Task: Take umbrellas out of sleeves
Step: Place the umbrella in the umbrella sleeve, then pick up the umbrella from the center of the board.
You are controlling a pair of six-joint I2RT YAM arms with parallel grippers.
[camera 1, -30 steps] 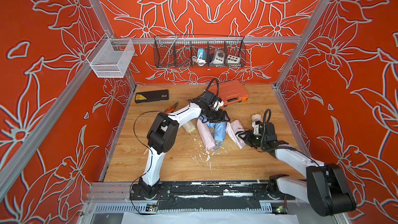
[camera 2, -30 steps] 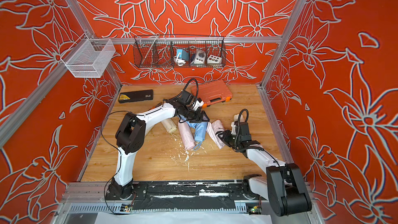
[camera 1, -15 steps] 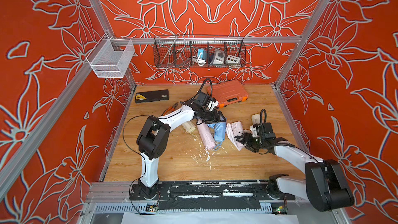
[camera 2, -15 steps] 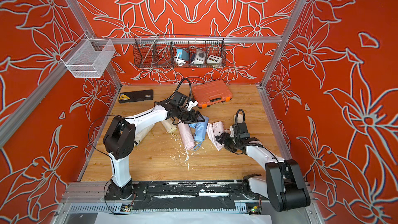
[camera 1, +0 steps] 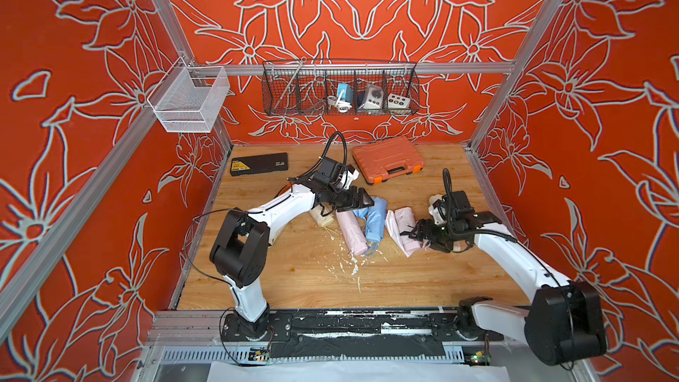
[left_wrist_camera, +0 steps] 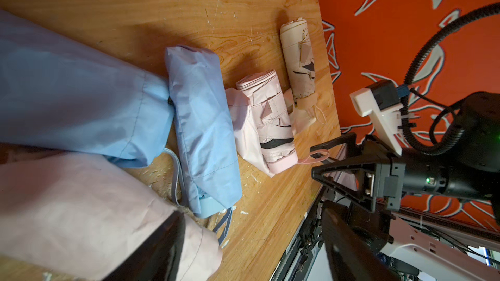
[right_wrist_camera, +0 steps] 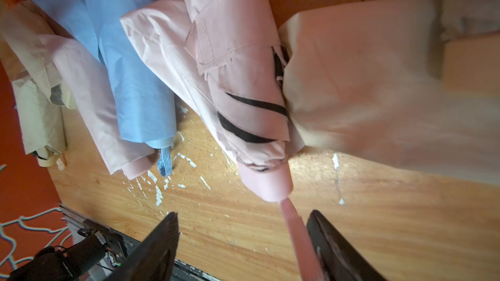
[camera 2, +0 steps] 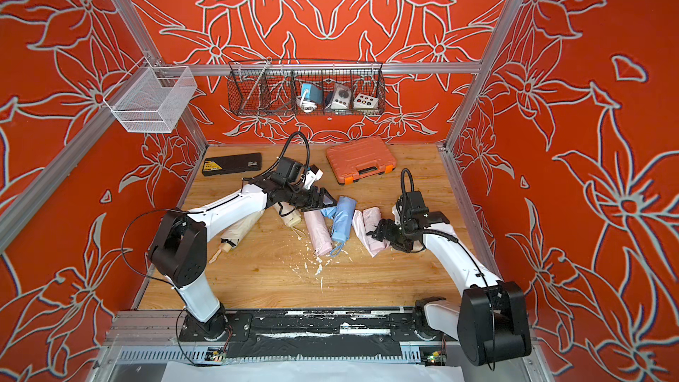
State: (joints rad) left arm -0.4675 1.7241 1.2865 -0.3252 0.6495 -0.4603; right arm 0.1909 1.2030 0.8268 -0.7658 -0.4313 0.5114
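The right pincer [right_wrist_camera: 243,213] stood open, its jaws on either side of the pink wrist cord [right_wrist_camera: 295,228] without pinching it. The bare pink umbrella [right_wrist_camera: 243,90] lay just ahead of its tips. The left pincer [camera 1: 368,198] gaped too, just above one end of the blue sleeve [camera 1: 376,220], which had an umbrella inside.

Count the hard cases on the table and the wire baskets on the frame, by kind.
Cases: 2, the orange case and the black case
Baskets: 2, the black wire basket and the white mesh basket
Total: 4
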